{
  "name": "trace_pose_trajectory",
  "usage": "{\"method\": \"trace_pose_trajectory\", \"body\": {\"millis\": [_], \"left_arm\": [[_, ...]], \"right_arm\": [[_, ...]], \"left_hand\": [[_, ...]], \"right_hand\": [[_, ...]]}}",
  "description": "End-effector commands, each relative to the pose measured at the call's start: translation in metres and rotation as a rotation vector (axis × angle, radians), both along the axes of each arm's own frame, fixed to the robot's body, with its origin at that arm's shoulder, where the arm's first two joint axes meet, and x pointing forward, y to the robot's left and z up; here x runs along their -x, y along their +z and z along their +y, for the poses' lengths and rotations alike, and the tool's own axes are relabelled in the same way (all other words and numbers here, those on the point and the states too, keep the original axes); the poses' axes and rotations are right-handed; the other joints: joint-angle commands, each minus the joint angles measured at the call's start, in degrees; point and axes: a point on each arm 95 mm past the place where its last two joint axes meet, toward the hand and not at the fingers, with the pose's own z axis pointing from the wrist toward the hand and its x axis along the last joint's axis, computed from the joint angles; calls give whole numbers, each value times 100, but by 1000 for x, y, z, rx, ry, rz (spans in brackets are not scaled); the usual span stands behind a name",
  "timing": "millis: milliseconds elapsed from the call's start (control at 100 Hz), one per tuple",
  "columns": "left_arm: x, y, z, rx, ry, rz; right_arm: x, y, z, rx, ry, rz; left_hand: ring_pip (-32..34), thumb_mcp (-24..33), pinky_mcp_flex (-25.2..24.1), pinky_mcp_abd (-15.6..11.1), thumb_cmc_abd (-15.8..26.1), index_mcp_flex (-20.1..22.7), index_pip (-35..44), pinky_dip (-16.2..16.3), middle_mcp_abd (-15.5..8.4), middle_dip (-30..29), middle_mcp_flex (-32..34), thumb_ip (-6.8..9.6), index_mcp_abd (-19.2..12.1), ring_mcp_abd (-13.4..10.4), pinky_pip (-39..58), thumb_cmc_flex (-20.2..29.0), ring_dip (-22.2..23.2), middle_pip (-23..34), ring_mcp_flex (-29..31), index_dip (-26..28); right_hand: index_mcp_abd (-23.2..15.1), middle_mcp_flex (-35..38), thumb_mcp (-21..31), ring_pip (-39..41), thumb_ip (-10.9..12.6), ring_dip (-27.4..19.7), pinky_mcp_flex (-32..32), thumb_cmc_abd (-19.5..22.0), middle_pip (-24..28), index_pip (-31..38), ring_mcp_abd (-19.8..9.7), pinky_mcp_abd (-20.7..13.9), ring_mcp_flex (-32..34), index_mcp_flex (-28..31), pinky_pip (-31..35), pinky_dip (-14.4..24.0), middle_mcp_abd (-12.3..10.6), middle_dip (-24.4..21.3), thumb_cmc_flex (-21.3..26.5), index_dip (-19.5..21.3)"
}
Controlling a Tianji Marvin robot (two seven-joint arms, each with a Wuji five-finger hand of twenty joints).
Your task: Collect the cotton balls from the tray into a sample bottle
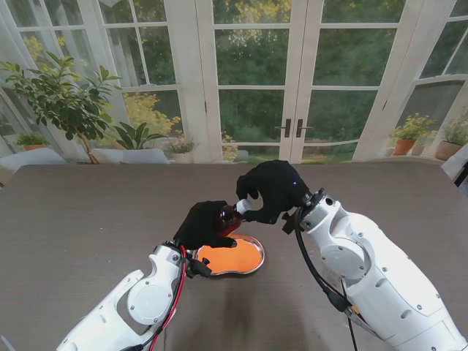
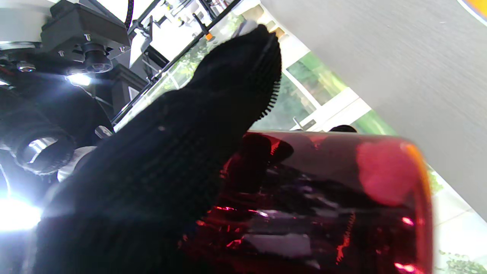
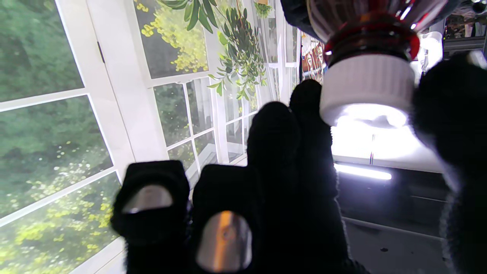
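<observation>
Fingers [image 3: 304,114] of the R hand [image 1: 274,191] are curling around the white cap [image 3: 367,95] of the sample bottle [image 1: 228,218], thumb on one side, index/middle on the other; looks like they're pinching it but contact on the near side is hidden, so I'm calling it a light grip, not 100% sure. L hand [image 1: 205,225] is wrapping the dark red bottle body fully, fingers closed tight on it, bottle tilted w/ cap end pointing toward the R hand, held up over the far-left edge of the tray [image 1: 254,265]. L wrist cam is showing a gloved finger [image 2: 213,114] lying across the red glass. Tray is sitting on the table [image 1: 88,219] just nearer to me than both hands, orange inside; I can't make out any cotton balls in it from the stand view. Judging step as capping, so task is nearly done, cap's on. Risks: R fingers are slipping on the ribbed cap if grip's too shallow, so twist does nothing; L hand letting the smooth glass rotate w/ the cap; cap popping free and dropping onto tray or rolling off table; bottle sagging and knocking the tray rim.
</observation>
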Motion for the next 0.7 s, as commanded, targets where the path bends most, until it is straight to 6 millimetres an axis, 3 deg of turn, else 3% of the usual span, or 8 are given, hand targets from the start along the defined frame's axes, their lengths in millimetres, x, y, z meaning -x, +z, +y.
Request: {"method": "trace_pose_trajectory", "body": {"millis": [0,60,350,560,690], "left_arm": [[0,2,-3,5,-14,0],[0,3,-3,6,-14,0],[-1,3,-4,8,-15,0],[-1,3,-4,10,-15,-1],[-1,3,-4,11,-14,-2]], "right_arm": [[2,-2,4,18,6,10],[3,-2,4,24,2,13],[4,-2,3,48,-8,31],[4,-3,4,54,-13,45],[3,-3,4,56,-17,47]], "left_hand": [[125,620,-6,-133,4476,488,756,25,-34,103,164,12,-793,438,175,292,24,35,196,164],[126,622,-13,-134,4480,489,757,24,-29,102,162,12,-789,438,173,293,24,32,197,164],[120,619,-16,-132,4478,491,755,23,-22,103,157,12,-777,438,171,295,22,30,181,160],[123,617,-19,-133,4478,493,757,22,-29,102,156,11,-785,431,170,289,22,29,183,162],[124,618,-23,-129,4479,486,753,21,-25,104,154,16,-780,441,167,299,22,30,185,162]], "right_hand": [[139,617,85,382,328,144,152,175,81,403,-365,113,20,467,375,37,32,12,-92,85],[147,633,48,391,521,149,161,230,86,326,-356,107,19,520,384,23,38,34,-156,273],[166,697,-101,568,659,233,301,564,609,369,-383,169,19,872,471,8,69,26,-339,724],[176,699,-424,667,733,277,354,1470,968,613,-304,175,15,923,523,-5,86,-118,-479,837],[183,699,-560,723,769,302,382,1726,1125,760,-274,185,12,939,547,-9,105,-153,-509,826]]}}
